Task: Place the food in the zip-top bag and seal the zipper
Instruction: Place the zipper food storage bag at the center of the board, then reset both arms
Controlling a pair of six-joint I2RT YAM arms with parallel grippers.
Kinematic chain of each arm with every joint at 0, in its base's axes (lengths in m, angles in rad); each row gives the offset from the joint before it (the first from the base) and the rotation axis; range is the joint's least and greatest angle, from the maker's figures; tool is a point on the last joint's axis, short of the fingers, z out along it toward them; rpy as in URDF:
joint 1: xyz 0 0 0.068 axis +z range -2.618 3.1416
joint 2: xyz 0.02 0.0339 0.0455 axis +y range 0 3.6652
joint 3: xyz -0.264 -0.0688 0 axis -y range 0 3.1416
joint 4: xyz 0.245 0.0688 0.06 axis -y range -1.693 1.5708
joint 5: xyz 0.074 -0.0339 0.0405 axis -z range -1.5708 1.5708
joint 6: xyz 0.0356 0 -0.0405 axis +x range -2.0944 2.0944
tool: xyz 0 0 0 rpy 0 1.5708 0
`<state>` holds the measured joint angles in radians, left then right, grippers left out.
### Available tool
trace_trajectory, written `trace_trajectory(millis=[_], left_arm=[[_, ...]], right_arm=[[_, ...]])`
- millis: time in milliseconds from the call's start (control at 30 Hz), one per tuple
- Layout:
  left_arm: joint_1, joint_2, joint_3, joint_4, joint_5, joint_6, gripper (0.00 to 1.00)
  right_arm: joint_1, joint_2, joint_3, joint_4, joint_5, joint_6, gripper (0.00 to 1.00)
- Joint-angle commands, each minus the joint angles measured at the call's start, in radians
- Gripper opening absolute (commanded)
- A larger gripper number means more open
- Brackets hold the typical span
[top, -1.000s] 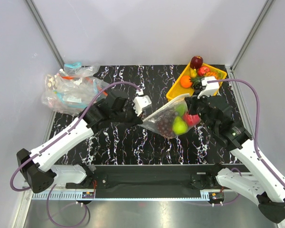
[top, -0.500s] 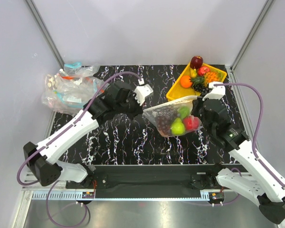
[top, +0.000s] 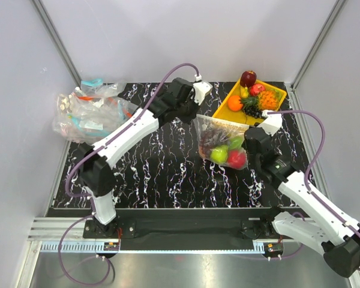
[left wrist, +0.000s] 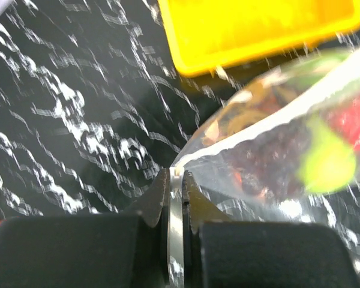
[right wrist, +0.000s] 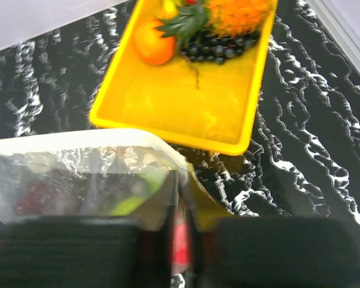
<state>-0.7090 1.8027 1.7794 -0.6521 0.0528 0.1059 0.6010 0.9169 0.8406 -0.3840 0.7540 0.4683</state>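
1. Far left: a pile of clear bags (top: 89, 114) lies at the left edge of the bench (top: 156, 174).
2. Left arm (top: 129, 135): it reaches diagonally across the bench toward the far centre.
3. Left fingers (left wrist: 175, 175): nearly closed, clamping the left corner of the bag (top: 223, 144). The wrist view shows the plastic pinched between the two tips.
4. Bag: it is right of centre, just near of the tray (top: 221, 113), with its mouth edge stretched between the two sets of fingers. Whether its underside touches the bench cannot be told.
5. Zipper (top: 223, 123): a pale strip along the far edge of the bag, running from one grip to the other. Whether it is pressed shut cannot be told.
6. Food (top: 225, 151): it sits inside the bag. A green apple (top: 219, 156) and a red fruit (top: 236, 159) lie side by side at the near end, with dark grapes (top: 209, 139) and a second green fruit (top: 236, 142) farther back.
7. Right fingers (right wrist: 180, 207): narrow, with the right end of the mouth edge running into the gap. The tips are blurred.
8. Far right: the tray carries an orange (top: 234, 103), a dark red apple (top: 248, 78), a pineapple (top: 267, 98) and black grapes (top: 251, 108).
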Motion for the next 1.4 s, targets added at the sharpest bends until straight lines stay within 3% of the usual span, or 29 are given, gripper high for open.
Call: trace_trajectory(millis=[0, 33, 67, 100, 200, 267, 433, 600, 700, 867, 933, 1133, 1367], left_arm=[[0.025, 0.053, 0.127, 0.089, -0.048, -0.021, 0.0], [0.028, 0.063, 0.141, 0.12, -0.079, -0.026, 0.02], [0.031, 0.067, 0.141, 0.138, -0.08, -0.032, 0.13], [0.037, 0.063, 0.138, 0.155, -0.083, -0.038, 0.27], [0.04, 0.005, 0.082, 0.233, -0.114, -0.06, 0.87], [0.04, -0.073, 0.03, 0.272, -0.163, -0.063, 0.98], [0.042, -0.259, -0.06, 0.244, -0.28, -0.103, 0.99], [0.043, -0.498, -0.17, 0.138, -0.288, -0.245, 0.99], [0.043, -0.643, -0.25, 0.051, -0.266, -0.255, 0.99], [0.043, -0.931, -0.553, -0.001, -0.318, -0.23, 0.99], [0.043, -1.061, -0.691, 0.031, -0.333, -0.224, 0.99], [0.043, -1.327, -0.917, 0.127, -0.332, -0.227, 0.99], [0.042, -1.43, -1.054, 0.163, -0.271, -0.219, 0.99]], right_arm=[[-0.081, 0.04, 0.014, 0.108, 0.081, 0.015, 0.21], [-0.107, 0.056, 0.021, 0.122, 0.055, 0.007, 0.59], [-0.136, 0.074, 0.034, 0.122, 0.023, 0.006, 0.82], [-0.161, 0.112, 0.05, 0.111, -0.034, 0.007, 0.89], [-0.201, 0.167, 0.144, 0.042, -0.064, 0.007, 0.98], [-0.201, 0.166, 0.199, 0.008, -0.085, -0.01, 1.0], [-0.201, 0.08, 0.233, -0.018, -0.181, -0.069, 1.0], [-0.201, -0.074, 0.25, -0.068, -0.356, -0.092, 1.0], [-0.199, -0.167, 0.256, -0.111, -0.435, -0.105, 1.0], [-0.201, -0.282, 0.249, -0.2, -0.51, -0.102, 1.0], [-0.201, -0.305, 0.241, -0.236, -0.512, -0.108, 1.0], [-0.201, -0.403, 0.175, -0.266, -0.499, -0.131, 1.0], [-0.201, -0.458, 0.101, -0.263, -0.462, -0.128, 1.0]])
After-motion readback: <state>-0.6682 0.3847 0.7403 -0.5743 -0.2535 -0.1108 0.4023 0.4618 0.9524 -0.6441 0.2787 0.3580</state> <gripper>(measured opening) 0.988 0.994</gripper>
